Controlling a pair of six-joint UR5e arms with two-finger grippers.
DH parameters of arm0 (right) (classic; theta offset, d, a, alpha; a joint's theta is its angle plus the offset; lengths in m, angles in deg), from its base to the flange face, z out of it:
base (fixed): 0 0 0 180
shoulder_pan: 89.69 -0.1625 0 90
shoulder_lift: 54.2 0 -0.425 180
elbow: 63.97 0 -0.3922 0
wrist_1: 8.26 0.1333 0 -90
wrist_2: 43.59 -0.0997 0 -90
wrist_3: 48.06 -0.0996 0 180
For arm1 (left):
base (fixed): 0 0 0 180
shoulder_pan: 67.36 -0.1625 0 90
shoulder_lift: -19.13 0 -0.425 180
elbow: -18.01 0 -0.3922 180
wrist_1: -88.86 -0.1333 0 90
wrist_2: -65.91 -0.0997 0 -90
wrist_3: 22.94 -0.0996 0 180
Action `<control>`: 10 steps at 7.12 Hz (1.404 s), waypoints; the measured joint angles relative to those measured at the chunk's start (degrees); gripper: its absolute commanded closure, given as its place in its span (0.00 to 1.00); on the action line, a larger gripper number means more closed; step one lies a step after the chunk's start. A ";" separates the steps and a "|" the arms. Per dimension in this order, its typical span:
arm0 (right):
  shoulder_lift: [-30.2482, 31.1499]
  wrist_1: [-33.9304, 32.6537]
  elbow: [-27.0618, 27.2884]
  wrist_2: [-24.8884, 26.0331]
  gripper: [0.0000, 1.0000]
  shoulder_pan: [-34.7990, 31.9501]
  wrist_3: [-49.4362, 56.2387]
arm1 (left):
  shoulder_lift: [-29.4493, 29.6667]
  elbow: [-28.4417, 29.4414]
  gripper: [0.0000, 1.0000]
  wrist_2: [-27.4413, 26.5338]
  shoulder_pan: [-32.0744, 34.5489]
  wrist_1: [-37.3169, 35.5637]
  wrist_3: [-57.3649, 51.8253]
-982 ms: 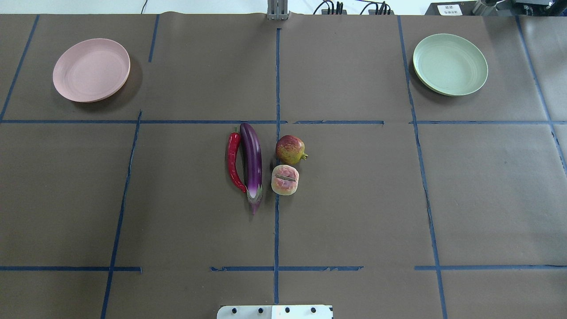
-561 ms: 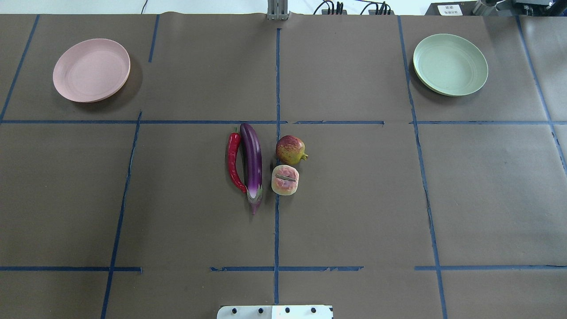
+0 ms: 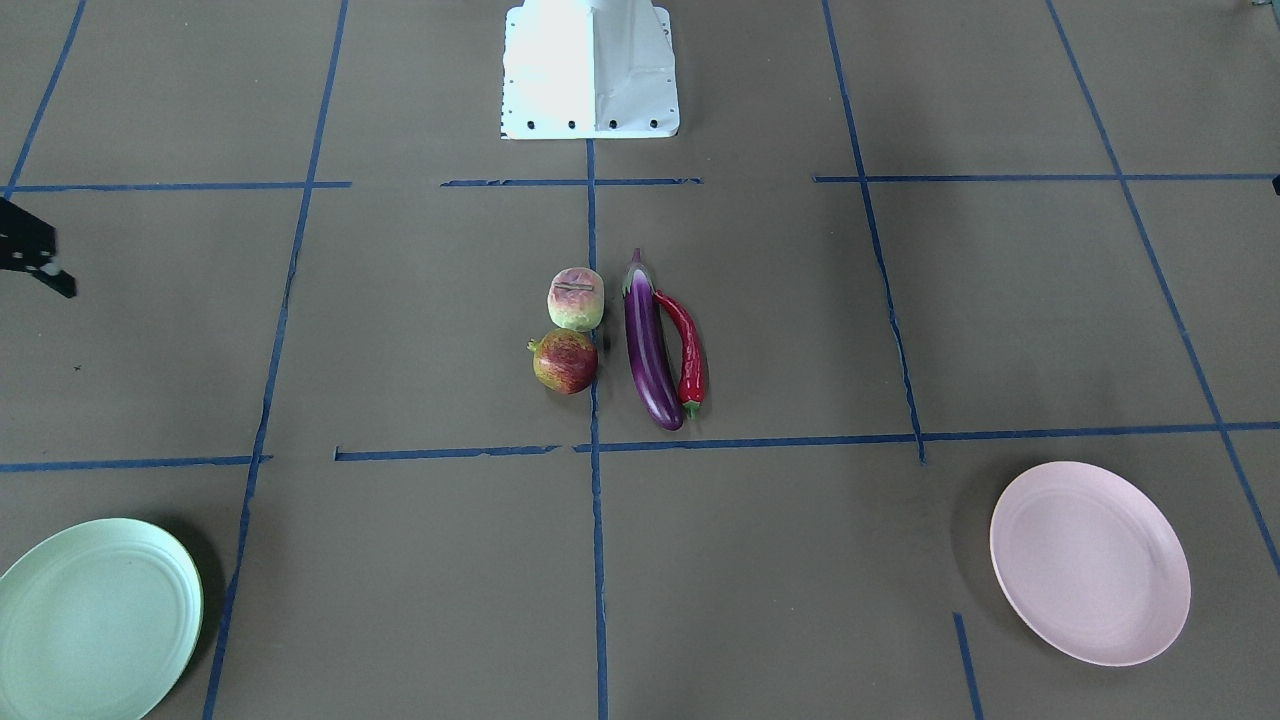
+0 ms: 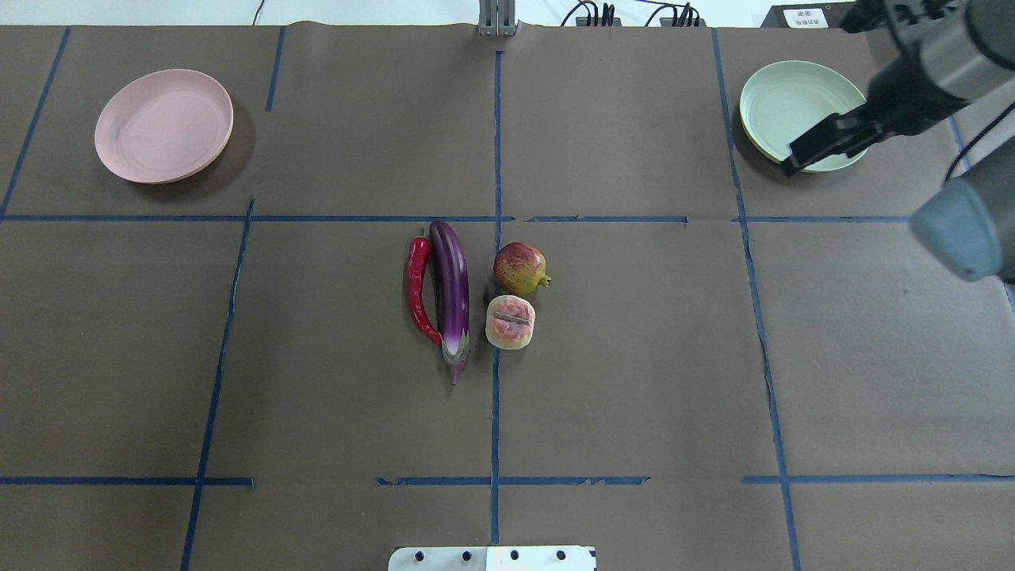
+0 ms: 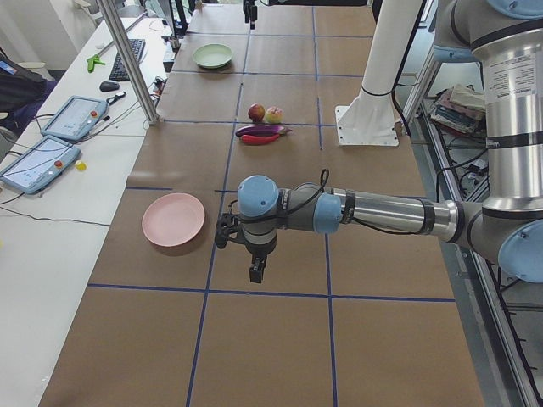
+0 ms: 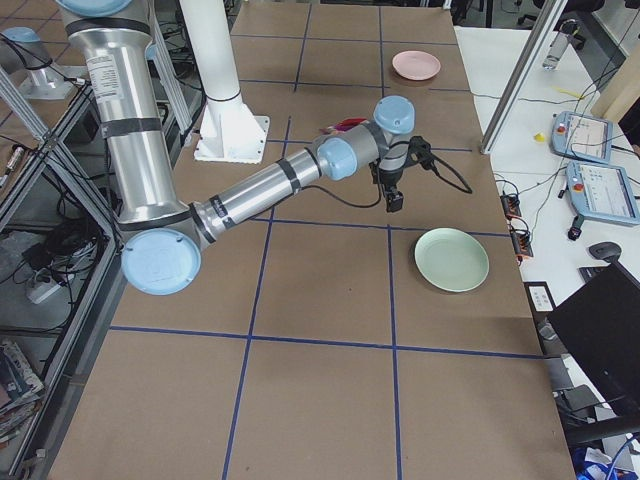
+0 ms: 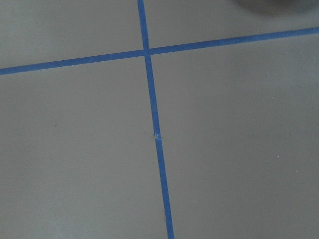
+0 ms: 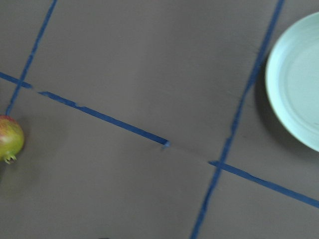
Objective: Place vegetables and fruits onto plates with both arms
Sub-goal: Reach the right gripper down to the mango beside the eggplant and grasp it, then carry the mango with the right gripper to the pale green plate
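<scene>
The purple eggplant (image 4: 450, 285) and the red chili (image 4: 415, 289) lie side by side at the table's middle. Right of them lie the dark pomegranate-like fruit (image 4: 519, 268) and the paler pink fruit (image 4: 510, 321). The pink plate (image 4: 163, 125) is far left and the mint plate (image 4: 793, 99) far right, both empty. My right gripper (image 4: 794, 163) hangs over the mint plate's near rim; I cannot tell whether it is open. My left gripper (image 5: 258, 273) shows only in the exterior left view, above the paper near the pink plate (image 5: 173, 218); its state is unclear.
The white robot base (image 4: 492, 557) sits at the near edge. A metal post (image 4: 497, 17) and cables (image 4: 634, 14) stand at the far edge. Blue tape lines cross the brown paper. Tablets (image 5: 51, 144) lie on a side table.
My right arm has come into the overhead view at the upper right, its gripper now over the mint plate's near rim. The produce and plates have not moved.
</scene>
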State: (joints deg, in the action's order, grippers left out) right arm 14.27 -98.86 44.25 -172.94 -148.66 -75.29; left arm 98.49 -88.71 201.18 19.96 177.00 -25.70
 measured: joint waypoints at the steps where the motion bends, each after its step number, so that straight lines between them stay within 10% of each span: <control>1: -5.69 -0.13 -2.35 6.55 0.00 6.78 -7.65 | 0.01 0.01 0.00 0.00 -0.03 0.06 0.02; 5: -24.06 0.07 -19.89 24.04 0.00 22.79 -23.41 | 0.01 0.12 0.00 0.08 -0.12 0.04 0.03; 10: -30.44 0.12 -31.20 31.30 0.02 29.29 -23.79 | 0.01 0.79 0.00 0.09 -0.22 0.02 0.03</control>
State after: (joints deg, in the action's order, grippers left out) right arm -16.17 -98.74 13.05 -141.63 -119.36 -99.08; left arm 98.50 -87.91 201.26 19.74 177.01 -25.66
